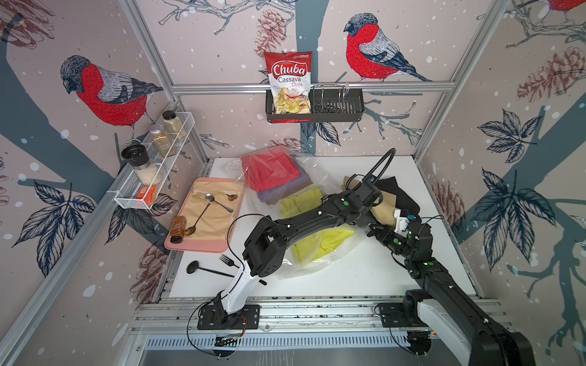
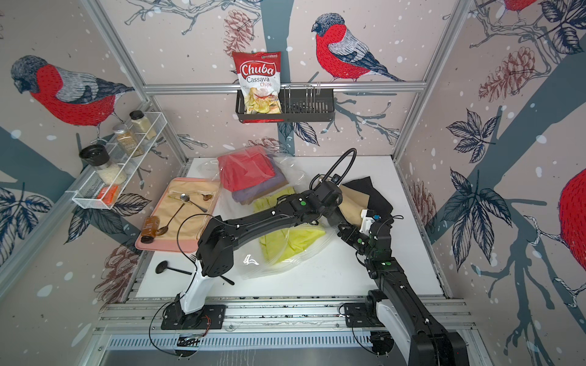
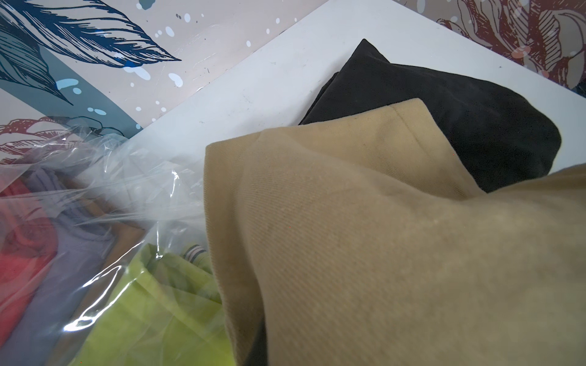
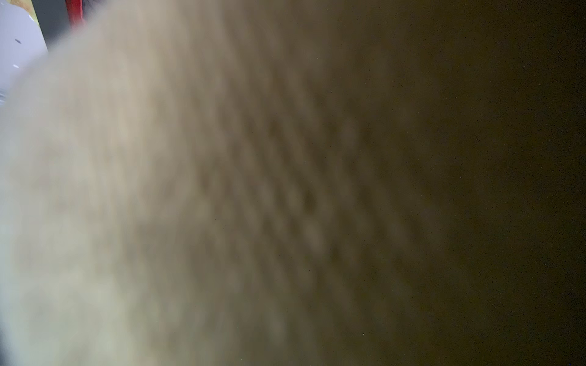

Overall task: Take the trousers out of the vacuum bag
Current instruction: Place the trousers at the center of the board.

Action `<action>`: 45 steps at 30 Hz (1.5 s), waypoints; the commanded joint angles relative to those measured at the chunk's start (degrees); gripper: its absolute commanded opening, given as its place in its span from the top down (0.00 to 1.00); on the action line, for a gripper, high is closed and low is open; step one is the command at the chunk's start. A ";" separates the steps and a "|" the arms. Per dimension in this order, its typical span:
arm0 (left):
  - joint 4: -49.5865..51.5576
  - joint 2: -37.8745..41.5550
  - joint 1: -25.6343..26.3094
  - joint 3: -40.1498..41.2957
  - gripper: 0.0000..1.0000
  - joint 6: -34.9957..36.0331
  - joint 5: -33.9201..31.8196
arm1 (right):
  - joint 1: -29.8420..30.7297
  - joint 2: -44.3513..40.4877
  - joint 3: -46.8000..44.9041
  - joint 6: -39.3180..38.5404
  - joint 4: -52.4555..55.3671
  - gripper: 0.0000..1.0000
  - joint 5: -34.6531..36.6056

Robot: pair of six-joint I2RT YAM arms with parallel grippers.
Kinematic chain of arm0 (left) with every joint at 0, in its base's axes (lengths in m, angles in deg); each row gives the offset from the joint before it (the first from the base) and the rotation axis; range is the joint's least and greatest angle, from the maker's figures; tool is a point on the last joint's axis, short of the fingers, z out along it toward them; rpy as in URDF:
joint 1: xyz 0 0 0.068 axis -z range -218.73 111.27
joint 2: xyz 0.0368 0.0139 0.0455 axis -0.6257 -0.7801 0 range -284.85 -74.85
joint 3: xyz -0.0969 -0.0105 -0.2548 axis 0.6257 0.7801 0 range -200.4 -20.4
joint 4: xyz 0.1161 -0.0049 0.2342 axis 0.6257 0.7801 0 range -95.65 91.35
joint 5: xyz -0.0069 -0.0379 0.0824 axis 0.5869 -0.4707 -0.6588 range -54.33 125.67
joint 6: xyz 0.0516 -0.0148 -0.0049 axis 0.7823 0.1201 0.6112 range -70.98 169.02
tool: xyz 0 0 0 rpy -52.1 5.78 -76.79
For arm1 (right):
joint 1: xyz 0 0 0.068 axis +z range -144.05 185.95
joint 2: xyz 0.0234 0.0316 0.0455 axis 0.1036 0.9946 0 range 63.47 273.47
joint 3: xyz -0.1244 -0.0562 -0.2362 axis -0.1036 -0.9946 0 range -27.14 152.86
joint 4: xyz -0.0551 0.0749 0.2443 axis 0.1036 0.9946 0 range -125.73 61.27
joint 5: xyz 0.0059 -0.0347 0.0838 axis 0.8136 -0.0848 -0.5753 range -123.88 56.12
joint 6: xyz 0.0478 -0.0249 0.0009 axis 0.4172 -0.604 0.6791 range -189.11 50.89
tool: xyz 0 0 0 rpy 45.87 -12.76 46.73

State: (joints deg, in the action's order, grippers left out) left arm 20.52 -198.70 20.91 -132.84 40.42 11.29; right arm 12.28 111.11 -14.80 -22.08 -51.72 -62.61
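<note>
Desk: Claws?

Me: The left gripper (image 1: 370,209) is pinched narrow. Its fingers are buried under the tan trousers (image 3: 364,237), which bunch up at it, so I read that as a hold. The right gripper (image 1: 374,228) is fully closed just beside the same cloth. I can't tell whether it has cloth, film or nothing (its wrist view is one tan blur).

Desk: The rest?

Me: Out on the table (image 1: 364,279), far right, lie the black trousers (image 3: 459,120), next to the tan pair. The red trousers (image 1: 269,171), purple trousers (image 1: 279,193) and yellow-green trousers (image 1: 320,244) are inside the vacuum bag (image 1: 293,269), with the yellow-green pair nearest the mouth.

Desk: Risks?

Me: Both wrists crowd one spot, so a quick pull could knock them together. If the right claw nipped film, lifting would drag the whole bag and tip the stack. A thin pinch on draped cloth may slip and drop it across the bag mouth
</note>
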 commanded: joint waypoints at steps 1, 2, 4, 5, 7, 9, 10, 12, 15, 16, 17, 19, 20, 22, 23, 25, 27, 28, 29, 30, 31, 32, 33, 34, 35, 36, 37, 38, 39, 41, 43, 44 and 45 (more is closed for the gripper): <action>-1.05 1.24 -0.35 -0.77 1.00 0.08 -0.72 | -0.77 0.52 -0.42 4.99 -8.28 1.00 3.31; -0.90 1.33 -0.44 -0.85 1.00 -0.02 -0.60 | -1.49 0.00 -1.48 6.32 -9.84 1.00 3.76; -0.66 1.42 -0.64 -1.09 1.00 -0.01 -0.55 | -3.11 -1.13 -3.16 8.34 -11.25 1.00 3.88; -0.47 1.51 -0.60 -1.20 1.00 -0.01 -0.57 | -4.11 -1.80 -3.97 8.97 -11.25 1.00 3.99; -0.51 1.66 -0.77 -1.29 1.00 -0.01 -0.39 | -5.83 -2.94 -5.58 9.86 -11.68 1.00 3.72; -0.50 1.77 -0.84 -1.40 1.00 -0.01 -0.10 | -7.40 -3.76 -6.78 10.62 -12.17 1.00 2.83; -0.45 1.77 -0.84 -1.48 1.00 -0.01 0.15 | -8.13 -3.78 -7.17 10.96 -12.77 1.00 1.91; -0.42 1.61 -0.95 -2.00 1.00 -0.01 0.50 | -9.25 -3.11 -7.86 11.99 -14.76 1.00 -0.48; 0.42 1.08 -1.10 -3.88 1.00 0.16 0.88 | -10.56 -0.50 -9.75 14.29 -20.45 1.00 -4.75; 0.70 0.86 -1.23 -4.56 1.00 0.16 1.02 | -10.57 0.62 -10.20 14.97 -22.65 1.00 -5.70; 0.96 0.68 -1.19 -5.16 1.00 0.16 1.26 | -10.55 1.78 -10.25 15.41 -24.16 1.00 -6.53; 1.29 0.46 -1.19 -5.92 1.00 0.10 1.52 | -10.55 3.94 -9.53 15.42 -25.03 1.00 -7.26; 1.38 0.37 -1.24 -6.18 1.00 0.08 1.64 | -10.56 5.18 -8.93 15.42 -25.68 1.00 -7.66; 1.42 0.28 -1.22 -6.38 1.00 -0.12 2.00 | -10.55 7.99 -7.63 15.53 -27.14 1.00 -8.78; 1.42 0.28 -1.20 -6.46 1.00 -0.18 2.29 | -10.50 9.63 -7.06 15.95 -28.50 1.00 -9.35; 1.34 0.28 -1.21 -6.47 1.00 -0.34 2.52 | -10.46 13.18 -6.82 18.30 -33.79 1.00 -10.38; 1.34 0.28 -1.23 -6.47 1.00 -0.45 2.65 | -10.42 16.91 -6.48 20.59 -38.69 1.00 -11.13; 1.45 0.28 -1.20 -6.47 1.00 -0.54 2.75 | -10.37 18.76 -6.52 21.79 -41.36 1.00 -11.26; 1.49 0.48 -1.21 -6.41 1.00 -0.70 2.83 | -10.37 20.53 -6.47 22.87 -44.12 1.00 -11.02; 1.51 0.56 -1.19 -6.34 1.00 -0.79 2.91 | -10.29 21.80 -6.45 23.47 -46.08 1.00 -10.86; 1.61 0.71 -1.20 -6.22 1.00 -0.93 3.12 | -10.28 23.03 -6.05 23.85 -47.94 1.00 -10.68; 1.60 0.92 -1.19 -5.99 1.00 -1.07 3.51 | -10.20 23.87 -5.37 23.99 -48.88 1.00 -10.38; 1.54 1.06 -1.23 -5.86 1.00 -1.12 3.86 | -10.23 25.27 -4.61 23.84 -49.10 1.00 -10.22; 1.44 1.24 -1.21 -5.61 1.00 -1.15 4.22 | -10.13 26.42 -3.52 23.58 -49.15 1.00 -10.33; 1.21 1.38 -1.19 -5.35 1.00 -1.16 4.66 | -10.15 27.37 -2.46 23.40 -49.25 1.00 -10.21; 1.01 1.50 -1.19 -5.17 1.00 -1.08 5.12 | -10.24 28.14 -1.68 23.16 -49.16 1.00 -10.04; 0.77 1.51 -1.19 -4.99 1.00 -0.95 5.89 | -10.33 29.15 -0.55 22.82 -48.84 1.00 -10.03; 0.52 1.57 -1.20 -4.89 1.00 -0.65 6.94 | -10.50 30.35 0.48 22.60 -48.56 1.00 -10.06; 0.31 1.51 -1.15 -4.80 1.00 -0.64 7.57 | -10.66 31.48 1.27 22.56 -48.58 1.00 -10.09; -0.20 1.51 -0.96 -4.50 1.00 -0.72 8.03 | -10.83 34.32 3.03 22.56 -49.40 1.00 -10.39; -0.50 1.42 -0.84 -4.36 1.00 -0.72 8.10 | -10.81 36.62 3.81 22.75 -50.80 1.00 -10.51; -0.60 1.42 -0.75 -4.23 1.00 -0.72 8.07 | -10.90 37.66 4.03 22.61 -51.67 1.00 -10.32; -0.75 1.42 -0.79 -4.19 1.00 -0.72 7.95 | -11.00 38.37 4.29 22.27 -51.94 1.00 -10.08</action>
State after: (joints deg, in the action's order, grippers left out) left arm 24.04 -198.04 19.84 -137.02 39.77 17.85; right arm 1.41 147.76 -11.37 0.45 -99.47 -72.45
